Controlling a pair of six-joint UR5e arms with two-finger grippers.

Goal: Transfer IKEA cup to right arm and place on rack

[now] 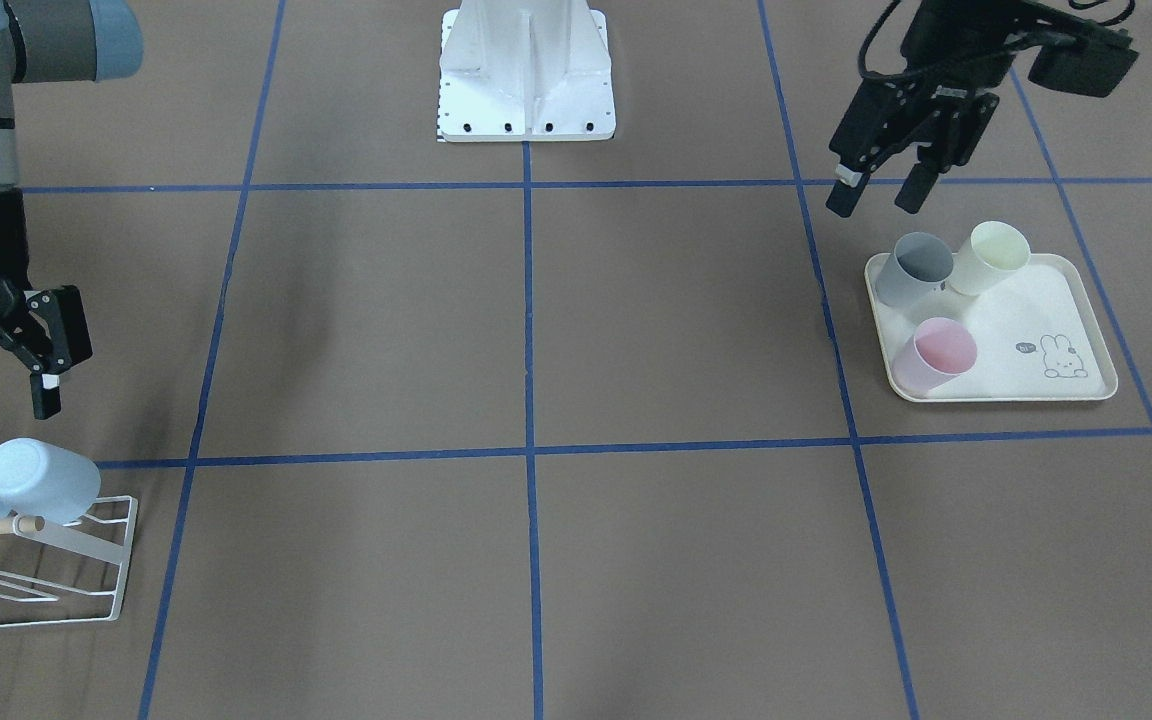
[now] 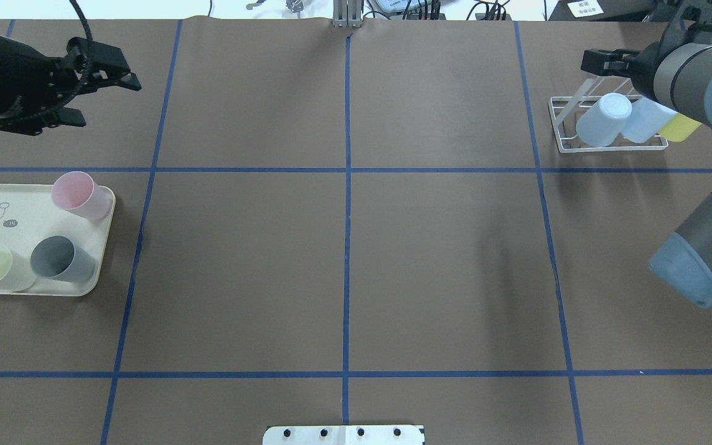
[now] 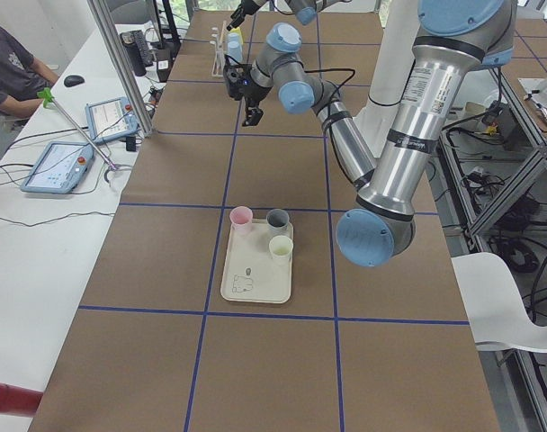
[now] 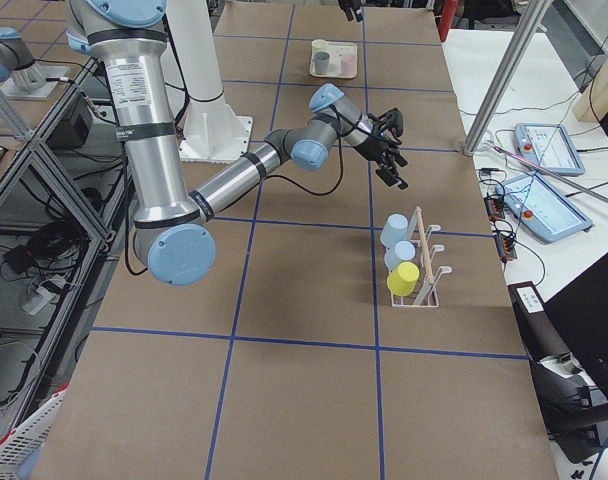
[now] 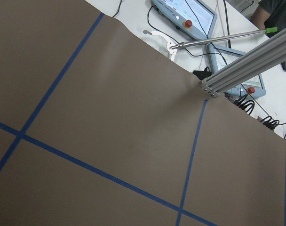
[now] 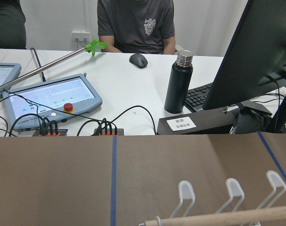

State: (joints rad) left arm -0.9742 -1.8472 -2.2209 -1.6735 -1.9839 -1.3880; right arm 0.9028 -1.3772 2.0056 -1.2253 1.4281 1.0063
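since the cups (image 1: pixel 931 358) on the tray (image 1: pixel 1026 310) look light, stiff and slick, the left gripper (image 1: pixel 876 200), open and empty near them, should likely pinch one by a rim wall, while the right gripper (image 4: pixel 391 150) hangs open beside the rack (image 2: pixel 609 147).

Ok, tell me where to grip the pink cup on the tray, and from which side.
Probably from above: pinch the rim of the pink cup, one finger inside the open mouth, one outside. It stands upright at a corner of the tray, apart from the grey cup, so its wall looks reachable.
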